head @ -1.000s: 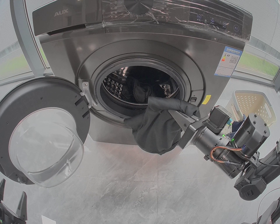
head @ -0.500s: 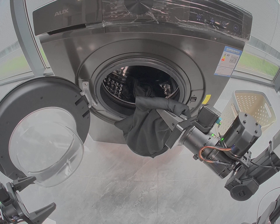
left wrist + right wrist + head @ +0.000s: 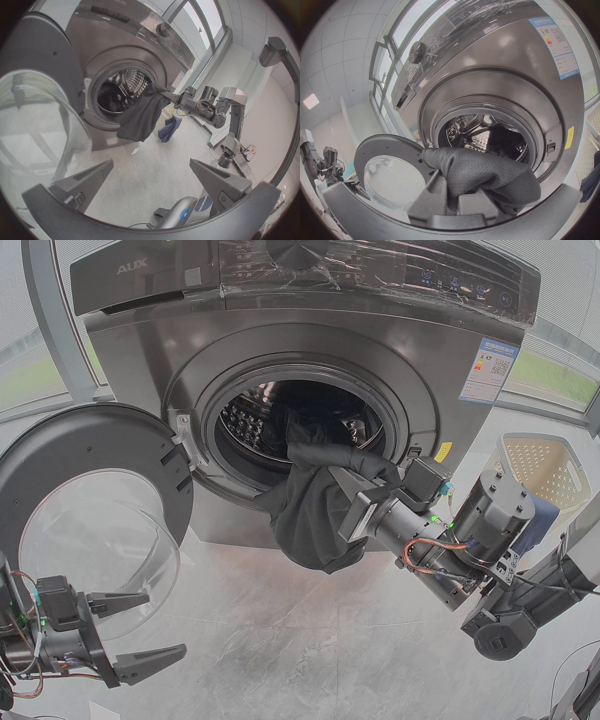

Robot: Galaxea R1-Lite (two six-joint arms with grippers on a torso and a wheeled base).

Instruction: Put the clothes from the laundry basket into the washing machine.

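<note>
My right gripper (image 3: 350, 480) is shut on a black garment (image 3: 312, 515) at the lower rim of the washing machine's round opening (image 3: 300, 421). Part of the cloth lies over the rim; the rest hangs down in front of the machine. In the right wrist view the black garment (image 3: 484, 172) bunches over the closed fingers (image 3: 456, 200). More dark clothes (image 3: 306, 427) lie inside the drum. My left gripper (image 3: 140, 630) is open at the lower left, in front of the open door (image 3: 81, 490). The cream laundry basket (image 3: 550, 471) stands at the right with a blue cloth (image 3: 537, 524) over its edge.
The washer door is swung fully open to the left, its glass bowl (image 3: 100, 552) facing me. Grey tiled floor (image 3: 281, 627) stretches in front of the machine. In the left wrist view the blue cloth (image 3: 170, 128) hangs beside the machine, behind the right arm (image 3: 203, 107).
My right gripper carried the black garment left and closer to the drum opening. My left gripper moved further into view at the lower left, fingers apart.
</note>
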